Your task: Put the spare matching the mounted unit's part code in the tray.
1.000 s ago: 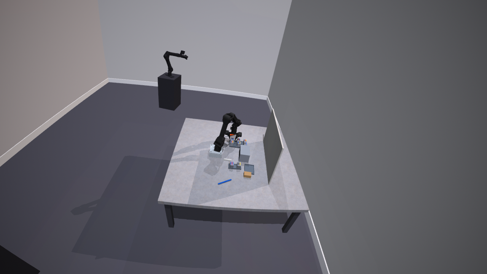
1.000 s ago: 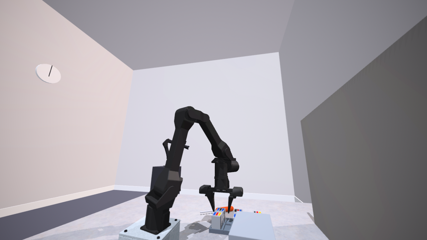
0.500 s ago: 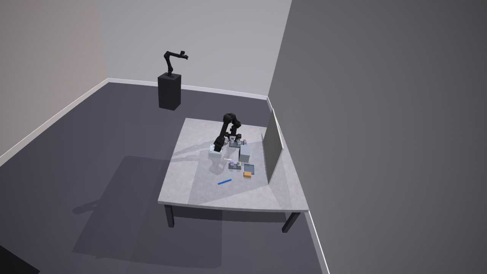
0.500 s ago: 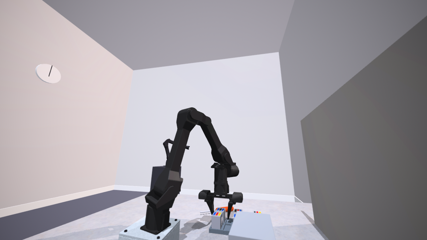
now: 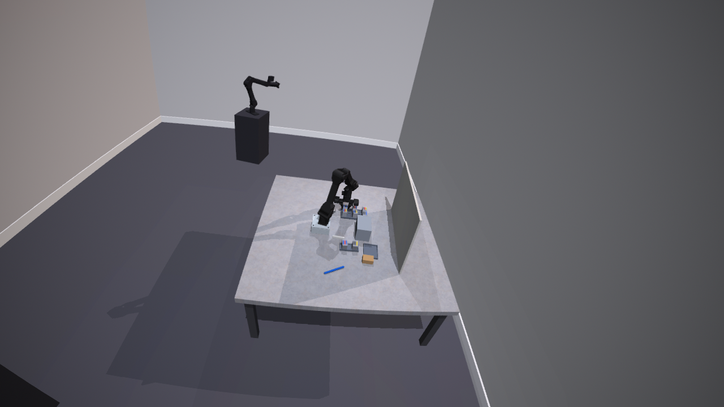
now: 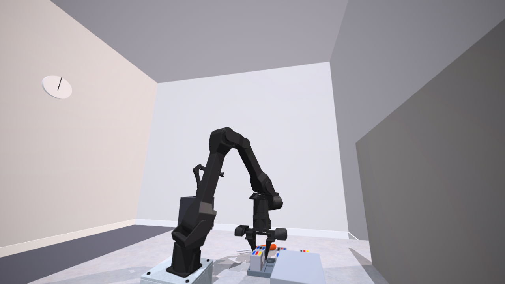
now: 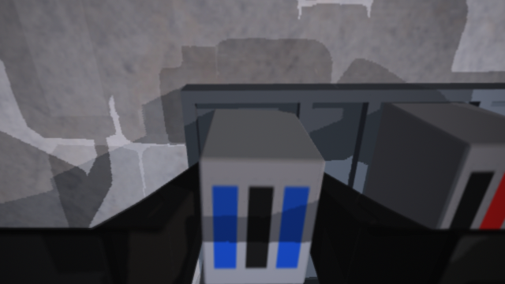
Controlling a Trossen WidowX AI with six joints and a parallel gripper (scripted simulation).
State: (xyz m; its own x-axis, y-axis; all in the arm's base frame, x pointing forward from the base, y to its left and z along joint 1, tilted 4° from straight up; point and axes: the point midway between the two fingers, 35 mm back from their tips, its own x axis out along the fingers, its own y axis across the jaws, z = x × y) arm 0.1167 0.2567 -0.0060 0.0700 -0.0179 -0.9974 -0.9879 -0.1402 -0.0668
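1. The black parallel-jaw gripper [image 7: 258, 221] points straight down at the far rack and is closed on a small grey block spare with blue, black and blue stripes on its top [image 7: 260, 197]; a black finger [image 7: 158, 221] presses against each side of the block.
2. This blue-black-blue spare stands in the left end compartment of the dark grey slotted rack [image 7: 331, 92]; I cannot tell if it is lifted from the rack floor.
3. Just beside it, on the right in the wrist view, stands another grey block with black and red stripes [image 7: 446, 166], separated by one thin rack divider. It is near the right finger but does not touch it.
4. In the exterior view a large pale grey box [image 6: 296, 264] stands in front of the rack and hides part of it.
5. An orange tool handle [image 6: 271, 246] lies on the table behind the gripper.
6. In the top view the small dark grey flat tray [image 5: 371, 250] lies well apart from the gripper, on the other side of the pale grey box; nothing lies in it.
7. Near the tray there are a second small rack with striped blocks [image 5: 349, 246] and a brown cardboard-coloured block [image 5: 367, 259].
8. A blue pen-like stick [image 5: 333, 270] lies nearer the front of the grey marbled table [image 5: 283, 283].
9. A tall grey upright panel [image 5: 405, 217] stands along the right side of the table.
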